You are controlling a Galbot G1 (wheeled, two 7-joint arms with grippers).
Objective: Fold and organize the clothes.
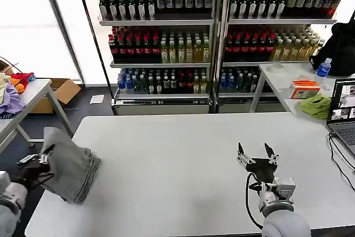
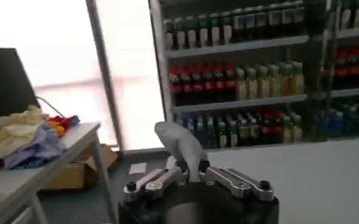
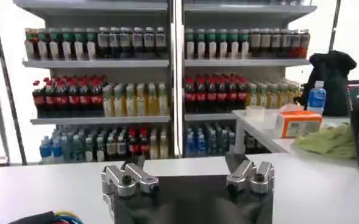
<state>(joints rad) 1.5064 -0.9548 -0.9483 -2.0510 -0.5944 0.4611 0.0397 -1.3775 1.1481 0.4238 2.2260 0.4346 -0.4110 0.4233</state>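
Left gripper fingers pinched together on a fold of the grey shirt, which stands up between them. White tabletop beyond and to the right. Far side: drink shelves packed with bottles. Left: a side table heaped with purple, yellow and red fabrics, and a cardboard box on the floor under it.
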